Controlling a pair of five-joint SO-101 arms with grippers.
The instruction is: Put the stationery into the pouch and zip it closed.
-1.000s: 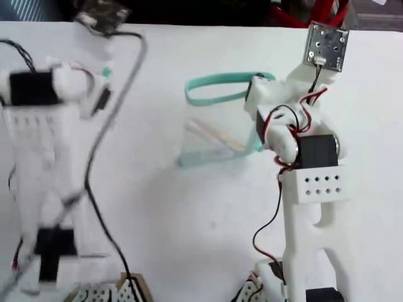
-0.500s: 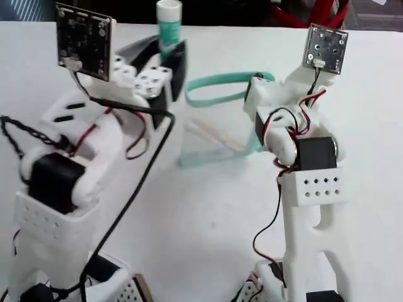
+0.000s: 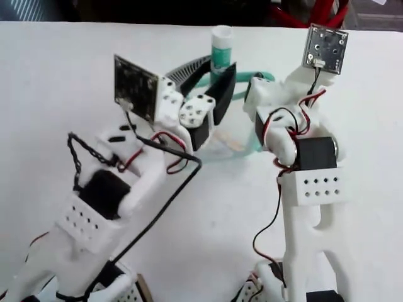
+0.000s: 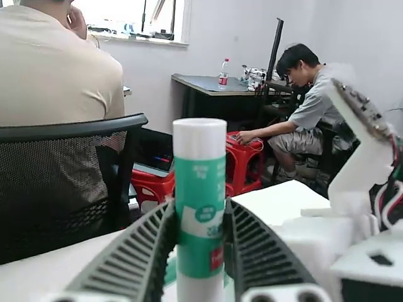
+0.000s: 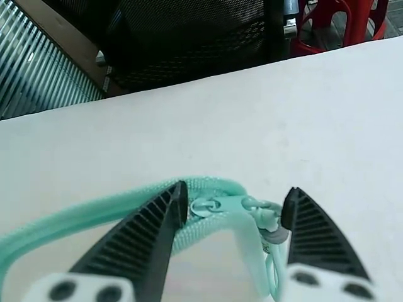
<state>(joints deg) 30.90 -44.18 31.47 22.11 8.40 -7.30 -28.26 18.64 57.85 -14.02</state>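
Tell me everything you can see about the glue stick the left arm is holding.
The glue stick is a smooth, plastic-looking cylinder: white cap on, teal label band, white lower body. It stands upright, clamped at the label between the black ribbed fingers of the left tool. In the high view it sits by the far rim of the teal pouch.

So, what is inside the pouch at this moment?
Through the clear wall of the pouch, one pale stick can be seen inside. The left gripper, shut on the glue stick, covers much of the pouch, so any other contents are hidden.
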